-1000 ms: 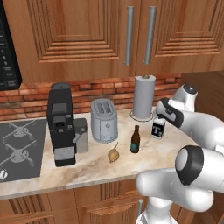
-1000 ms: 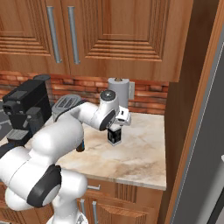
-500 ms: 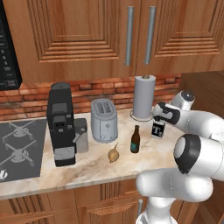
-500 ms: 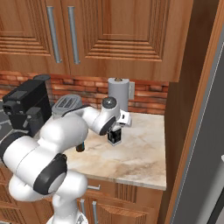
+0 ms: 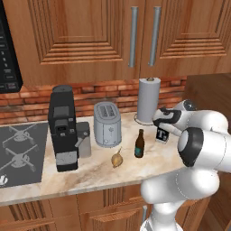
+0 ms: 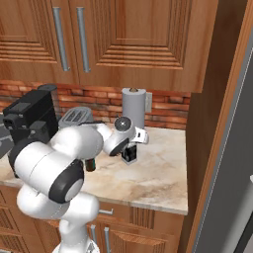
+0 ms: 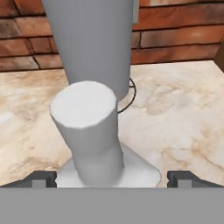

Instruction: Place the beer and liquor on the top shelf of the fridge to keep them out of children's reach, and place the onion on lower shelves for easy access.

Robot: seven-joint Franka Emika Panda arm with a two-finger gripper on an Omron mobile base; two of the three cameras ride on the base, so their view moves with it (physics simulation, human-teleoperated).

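Nothing shelved yet: I have the spread, empty gripper (image 7: pixel 112 178) straddling the squat clear liquor bottle (image 5: pixel 162 134) on the marble counter (image 5: pixel 99 173), slim brown beer bottle (image 5: pixel 140 144) and tan onion (image 5: pixel 117 159) untouched.

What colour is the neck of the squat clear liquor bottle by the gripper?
White; the squat clear liquor bottle's short neck shows best in the hand view.

Squat clear liquor bottle with black label (image 5: pixel 162 135): upper part covered by the white hand; in the hand view its body is cut off below.
Grey paper towel roll (image 7: pixel 89 39): top cropped.
Slim brown beer bottle (image 6: pixel 90 164): mostly behind the arm.
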